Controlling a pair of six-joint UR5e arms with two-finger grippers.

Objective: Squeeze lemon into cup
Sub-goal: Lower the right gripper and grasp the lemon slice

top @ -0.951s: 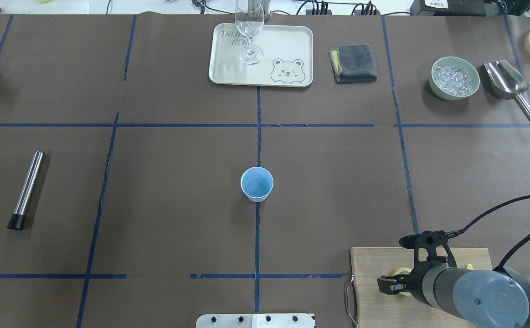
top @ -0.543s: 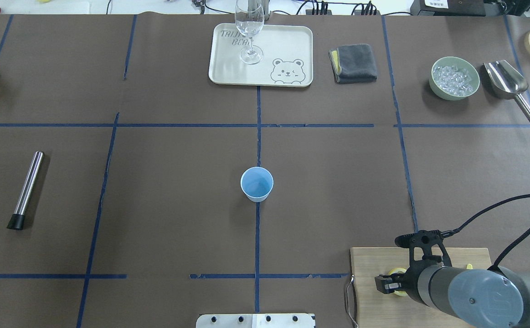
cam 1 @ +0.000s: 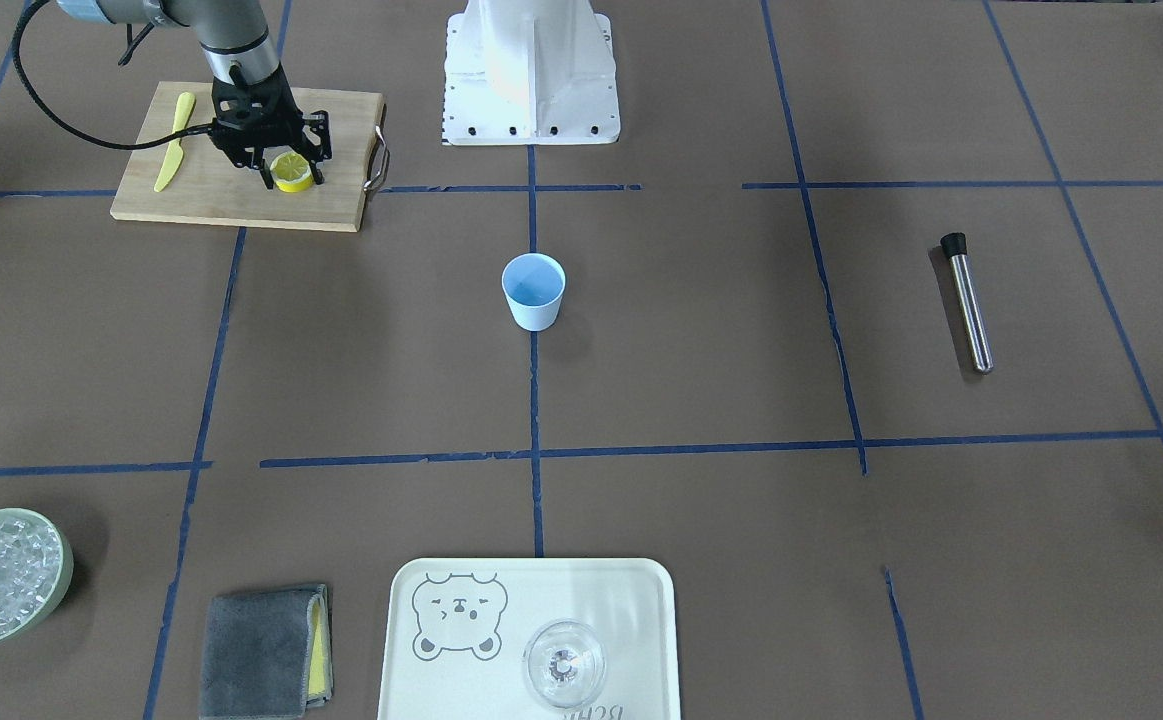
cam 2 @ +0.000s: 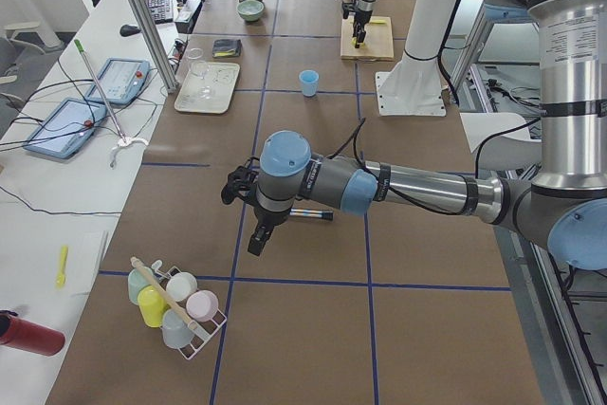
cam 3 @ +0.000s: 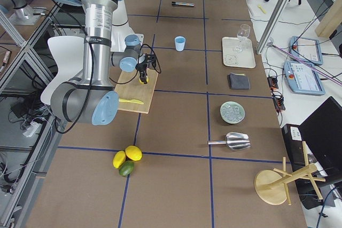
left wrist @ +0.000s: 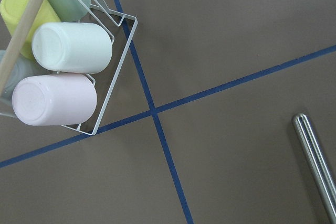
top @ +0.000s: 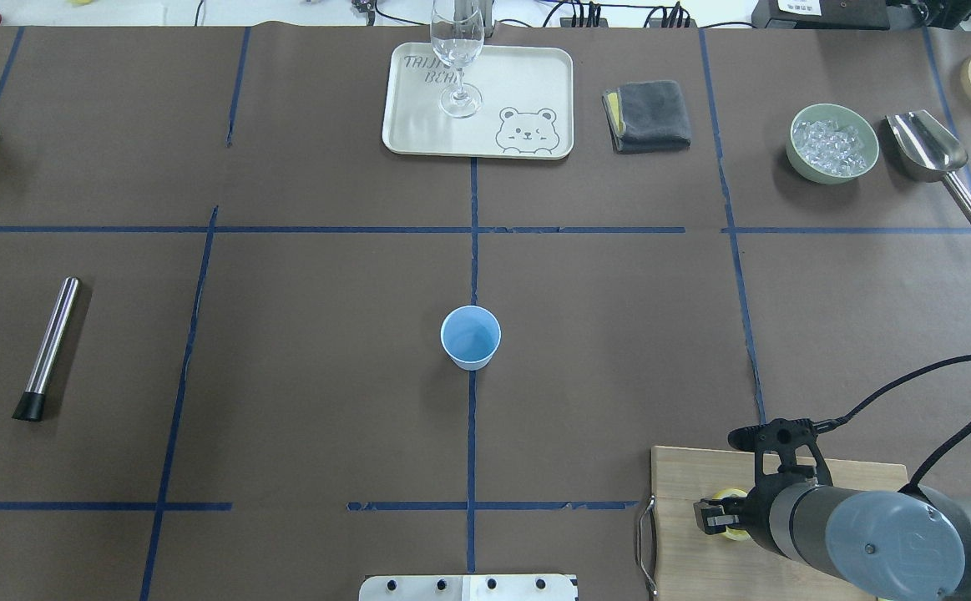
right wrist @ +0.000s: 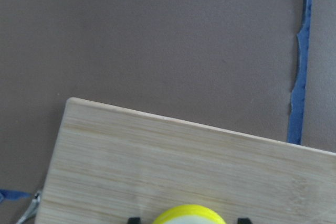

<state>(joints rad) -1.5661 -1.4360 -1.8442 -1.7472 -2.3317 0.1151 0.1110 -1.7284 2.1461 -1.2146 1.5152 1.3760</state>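
Note:
The lemon (cam 1: 293, 172), a yellow piece with a pale cut face, sits on the wooden cutting board (cam 1: 241, 205) at the near right of the table. My right gripper (cam 1: 282, 175) is down over it, open. In the right wrist view the two fingertips (right wrist: 134, 220) stand on either side of the lemon (right wrist: 189, 214) with small gaps. The light-blue cup (top: 470, 336) stands upright and empty at the table's middle, far from both grippers. My left gripper (cam 2: 256, 242) hovers over the table's left end and shows only in the left side view, and it is open.
A yellow knife (cam 1: 174, 140) lies on the board behind the gripper. A tray (top: 527, 83) with a clear glass (top: 457, 58), a grey cloth (top: 648, 115), a green bowl of ice (top: 834, 143) and a scoop (top: 928, 150) line the far edge. A steel muddler (top: 49, 346) lies at left.
The cutting board has shifted slightly to the right and turned a little. My right gripper has moved slightly with it, still over the lemon. The cup has not moved.

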